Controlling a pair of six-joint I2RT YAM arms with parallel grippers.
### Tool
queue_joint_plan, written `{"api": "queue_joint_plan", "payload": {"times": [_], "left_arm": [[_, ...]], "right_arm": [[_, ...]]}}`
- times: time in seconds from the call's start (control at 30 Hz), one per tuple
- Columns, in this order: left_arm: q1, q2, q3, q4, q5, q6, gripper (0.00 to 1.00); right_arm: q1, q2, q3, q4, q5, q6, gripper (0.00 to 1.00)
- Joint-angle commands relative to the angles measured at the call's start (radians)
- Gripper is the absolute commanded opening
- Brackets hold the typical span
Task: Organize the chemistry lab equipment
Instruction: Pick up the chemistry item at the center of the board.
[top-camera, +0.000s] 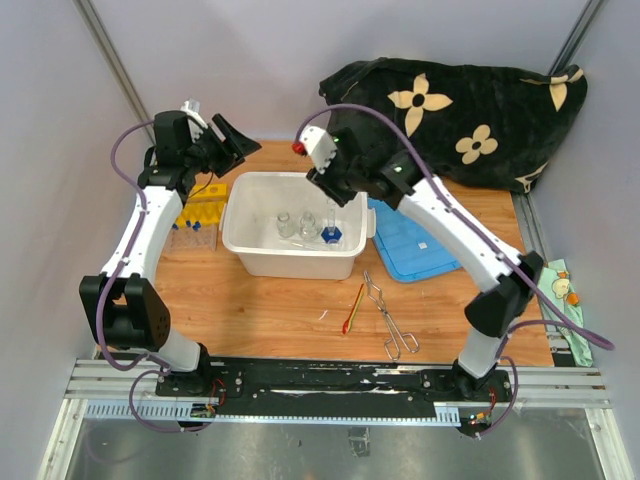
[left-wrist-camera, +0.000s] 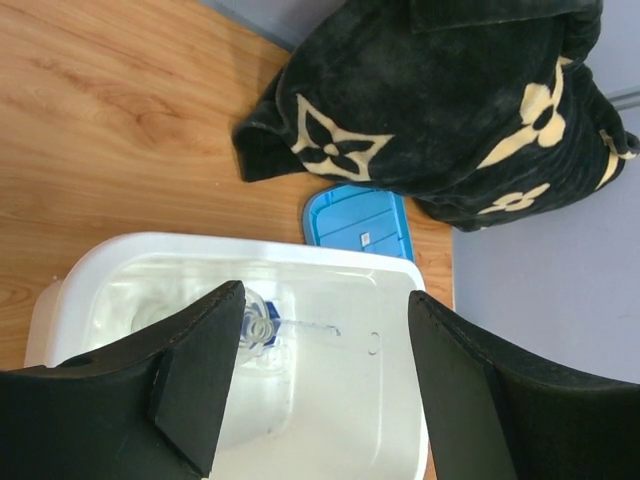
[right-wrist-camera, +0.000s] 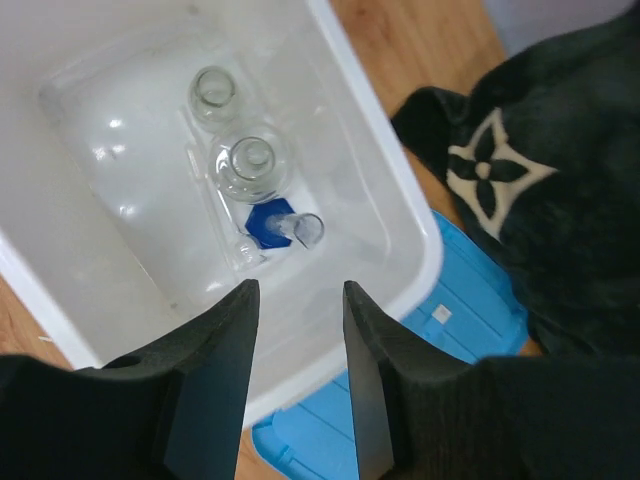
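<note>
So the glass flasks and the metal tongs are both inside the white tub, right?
Not quite. The glass flasks are inside the white tub, but the metal tongs lie on the table outside it, as the top external view shows.

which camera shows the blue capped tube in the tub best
The right wrist view: the blue-capped tube sits clear and close in the tub. The top view shows it small; the left wrist view half hides its blue part behind a glass flask.

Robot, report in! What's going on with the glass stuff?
Left gripper open, empty. Right gripper open above tub. Flasks inside tub. Tongs, spatula on table. Nothing blocking.
</note>
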Motion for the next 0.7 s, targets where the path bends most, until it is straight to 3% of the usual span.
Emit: {"api": "queue_joint_plan", "payload": {"times": [0.0,0.27,0.43,0.5,0.67], "left_arm": [[0.006,0.006,0.063,0.051,-0.008,-0.021,0.71],[0.006,0.061,0.13,0.067,-0.013,-0.043,0.7],[0.006,0.067,0.148,0.092,0.017,-0.07,0.7],[0.006,0.065,0.147,0.09,0.018,-0.067,0.7],[0.006,0.045,0.14,0.069,0.008,-0.048,0.7]], "right_arm": [[-0.035,-0.173,-0.039,0.006,0.138,0.144,0.4],[-0.056,-0.536,-0.463,-0.041,0.25,0.372,0.4],[-0.053,-0.693,-0.704,-0.052,0.162,0.523,0.47],[-0.021,-0.728,-0.753,-0.052,0.136,0.557,0.5],[0.145,-0.725,-0.846,-0.088,0.245,0.615,0.54]]}}
